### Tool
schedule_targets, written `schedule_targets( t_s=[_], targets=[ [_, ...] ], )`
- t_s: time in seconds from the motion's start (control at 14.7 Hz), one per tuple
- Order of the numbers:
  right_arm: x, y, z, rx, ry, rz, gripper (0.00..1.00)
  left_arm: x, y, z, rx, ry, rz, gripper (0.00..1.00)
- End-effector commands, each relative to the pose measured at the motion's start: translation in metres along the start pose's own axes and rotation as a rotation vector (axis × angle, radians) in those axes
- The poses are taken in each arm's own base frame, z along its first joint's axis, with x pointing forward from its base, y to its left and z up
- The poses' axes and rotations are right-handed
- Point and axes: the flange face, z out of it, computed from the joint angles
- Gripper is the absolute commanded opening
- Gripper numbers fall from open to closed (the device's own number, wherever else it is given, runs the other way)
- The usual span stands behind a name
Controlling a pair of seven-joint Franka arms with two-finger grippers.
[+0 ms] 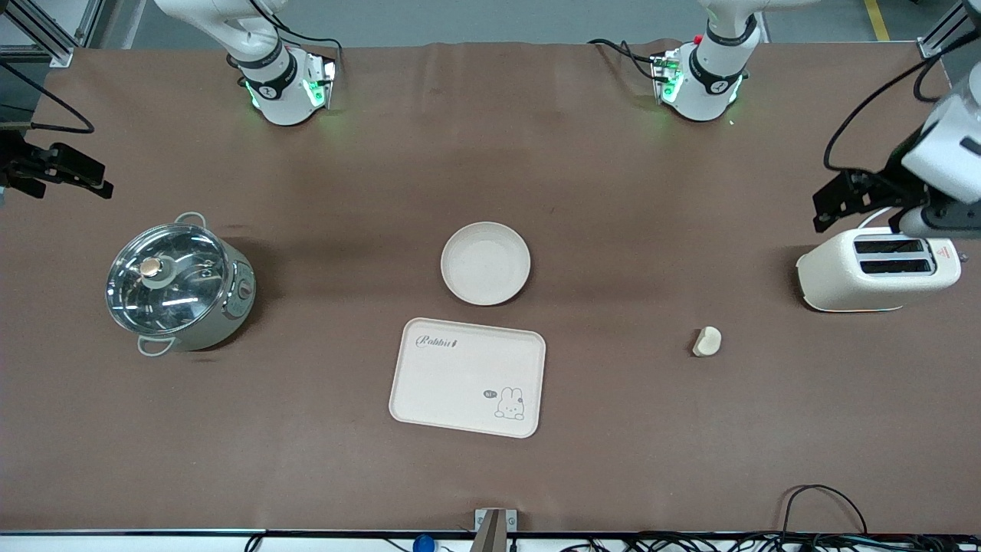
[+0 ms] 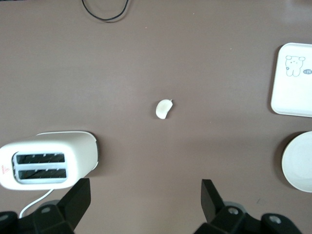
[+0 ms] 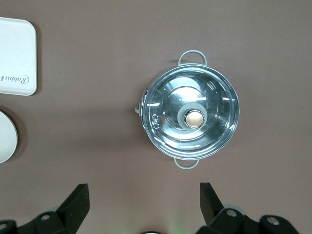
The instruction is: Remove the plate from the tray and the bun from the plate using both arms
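Note:
The round cream plate lies on the brown table, just farther from the front camera than the rabbit tray. Its edge shows in the left wrist view and the right wrist view. The small pale bun lies on the cloth toward the left arm's end, near the toaster; it also shows in the left wrist view. My left gripper hangs open and empty in the air over the toaster's edge. My right gripper hangs open and empty over the table near the pot.
A cream toaster stands at the left arm's end. A steel pot with a glass lid stands at the right arm's end. The tray shows in both wrist views. Cables lie along the table's front edge.

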Motion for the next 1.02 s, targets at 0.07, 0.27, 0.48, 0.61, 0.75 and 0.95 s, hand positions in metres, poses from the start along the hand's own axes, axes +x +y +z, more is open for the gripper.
schedule_targets(
  t_s=[0.07, 0.27, 0.48, 0.61, 0.75, 0.95],
  targets=[
    [-0.011, 0.013, -0.002, 0.019, 0.005, -0.019, 1.00, -0.029, -0.011, 0.011, -0.007, 0.020, 0.004, 1.00],
    [-0.010, 0.010, -0.003, 0.018, 0.013, -0.032, 1.00, -0.033, -0.010, 0.009, -0.006, 0.005, 0.024, 1.00],
    [-0.011, 0.006, -0.003, 0.018, 0.010, -0.036, 1.00, -0.020, -0.013, -0.003, -0.002, 0.021, 0.061, 1.00],
    [-0.011, 0.007, -0.003, 0.018, 0.010, -0.034, 1.00, -0.014, -0.014, -0.006, -0.005, -0.019, 0.068, 1.00],
    [-0.011, 0.006, -0.003, 0.018, 0.011, -0.036, 1.00, -0.013, -0.015, -0.006, -0.004, -0.019, 0.059, 1.00],
    [-0.010, 0.008, -0.003, 0.017, 0.017, -0.034, 1.00, -0.015, -0.015, -0.007, -0.003, -0.027, 0.060, 1.00]
  ],
)
